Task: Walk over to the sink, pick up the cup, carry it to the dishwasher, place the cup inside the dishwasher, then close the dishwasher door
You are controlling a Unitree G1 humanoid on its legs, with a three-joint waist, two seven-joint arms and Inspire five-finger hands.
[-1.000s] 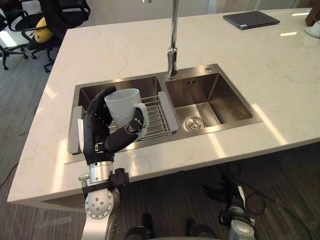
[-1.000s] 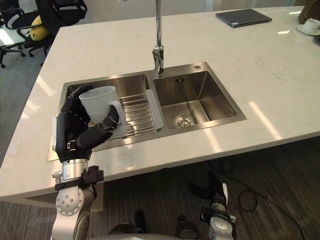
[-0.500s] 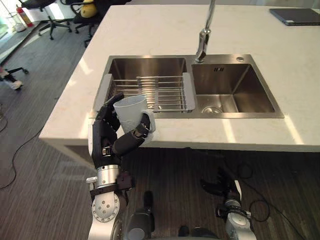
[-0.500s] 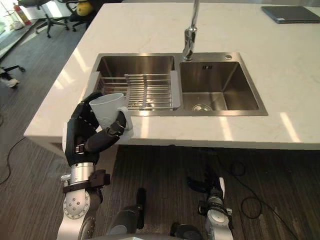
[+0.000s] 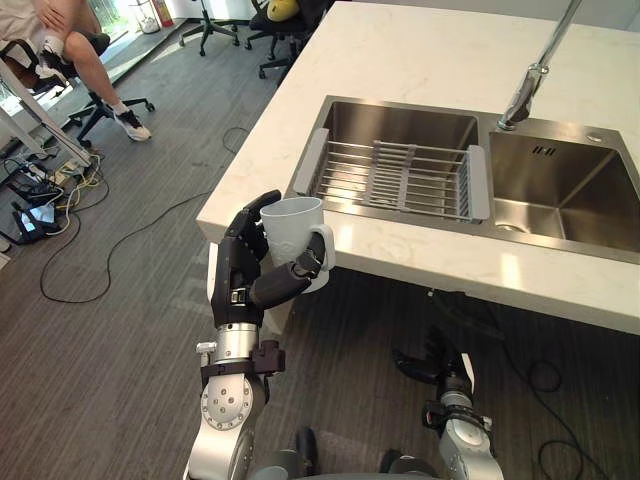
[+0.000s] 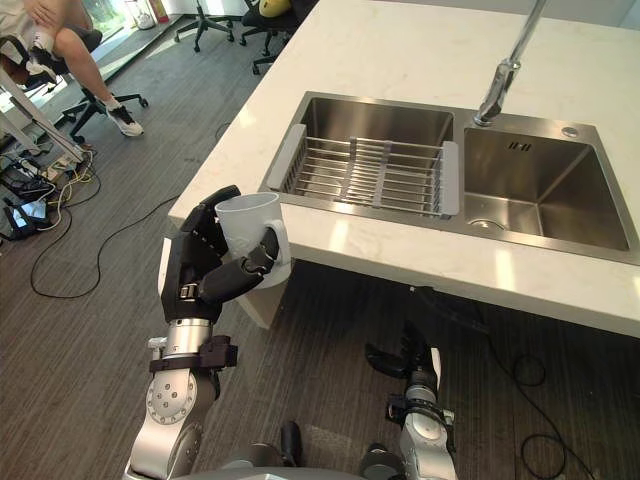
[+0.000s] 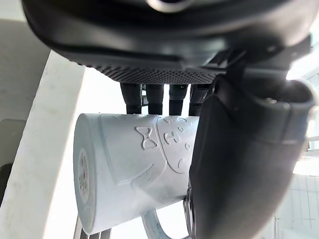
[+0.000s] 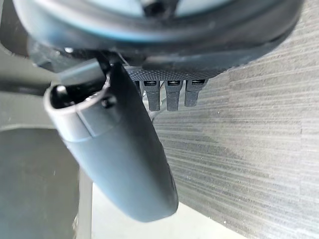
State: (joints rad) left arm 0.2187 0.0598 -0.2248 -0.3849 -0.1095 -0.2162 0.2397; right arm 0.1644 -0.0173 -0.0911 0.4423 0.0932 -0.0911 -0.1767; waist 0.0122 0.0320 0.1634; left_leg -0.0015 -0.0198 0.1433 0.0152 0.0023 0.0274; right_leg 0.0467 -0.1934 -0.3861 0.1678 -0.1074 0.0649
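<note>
Now, the fingers (image 5: pixel 243 232) and thumb of your left hand (image 5: pixel 238 280) curl round the white cup (image 5: pixel 296 225), held upright in the air, just past the tabletop (image 5: pixel 400 60) edge beside the sink (image 5: pixel 400 125). Your right hand (image 5: pixel 432 364) hangs well below the sink, fingers relaxed and spread.

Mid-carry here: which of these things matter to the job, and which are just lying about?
Job: cup, gripped in the left hand; sink; right hand, open, hanging low.
Lying about: drying rack, tap, office chair, seated person.
</note>
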